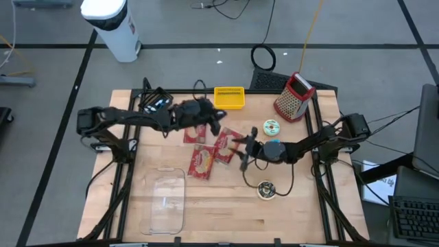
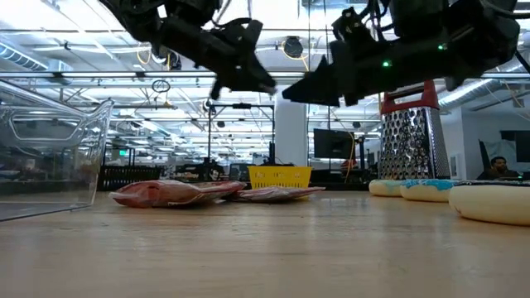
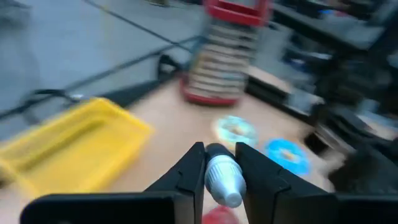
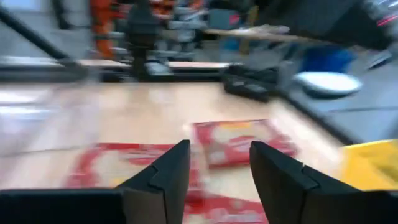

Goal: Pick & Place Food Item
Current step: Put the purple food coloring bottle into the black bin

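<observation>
Left gripper (image 3: 221, 171) pinches a small white-capped tube (image 3: 224, 180) high above the red food packets (image 1: 206, 154); my right gripper (image 4: 217, 168) hangs empty, jaws apart, at their three o'clock. Worry: thin grip, tube slips.

Red printed food packets (image 1: 204, 154); yellow basket (image 1: 229, 97); red-topped silver grater (image 1: 295, 96); pale wooden table (image 1: 226, 206).

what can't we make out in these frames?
- Held item: left wrist view shows only a white ribbed tip between the left gripper fingers; the rest is hidden, and the view is blurred.
- Packet print: too small in the high view, blurred in the right wrist view.
</observation>
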Action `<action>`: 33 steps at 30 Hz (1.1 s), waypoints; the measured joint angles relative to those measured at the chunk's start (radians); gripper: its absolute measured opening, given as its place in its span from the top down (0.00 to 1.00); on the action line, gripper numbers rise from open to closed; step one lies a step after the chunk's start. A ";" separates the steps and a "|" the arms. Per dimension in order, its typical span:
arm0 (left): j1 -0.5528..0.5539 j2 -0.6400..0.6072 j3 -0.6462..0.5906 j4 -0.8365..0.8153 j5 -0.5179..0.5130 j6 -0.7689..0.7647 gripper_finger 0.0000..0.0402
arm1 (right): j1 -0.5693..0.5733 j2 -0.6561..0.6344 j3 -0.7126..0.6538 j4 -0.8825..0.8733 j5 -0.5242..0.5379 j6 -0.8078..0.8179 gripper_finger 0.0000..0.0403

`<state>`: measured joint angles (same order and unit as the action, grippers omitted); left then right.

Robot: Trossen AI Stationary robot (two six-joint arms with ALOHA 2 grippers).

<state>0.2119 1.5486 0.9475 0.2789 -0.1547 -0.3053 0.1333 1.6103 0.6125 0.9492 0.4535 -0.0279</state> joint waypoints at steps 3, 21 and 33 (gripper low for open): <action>0.028 -0.056 -0.005 -0.158 -0.040 0.022 0.82 | -0.037 -0.046 0.002 -0.042 -0.131 0.079 0.59; 0.429 -0.422 -0.327 -0.400 -0.042 -0.055 0.85 | -0.070 -0.068 -0.040 -0.078 -0.195 0.118 0.60; 0.681 -0.619 -0.589 -0.442 -0.102 -0.170 0.85 | -0.088 -0.068 -0.040 -0.080 -0.194 0.121 0.61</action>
<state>0.8927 0.9291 0.3584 -0.1627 -0.2564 -0.4750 0.0452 1.5425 0.5720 0.8696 0.2592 0.0929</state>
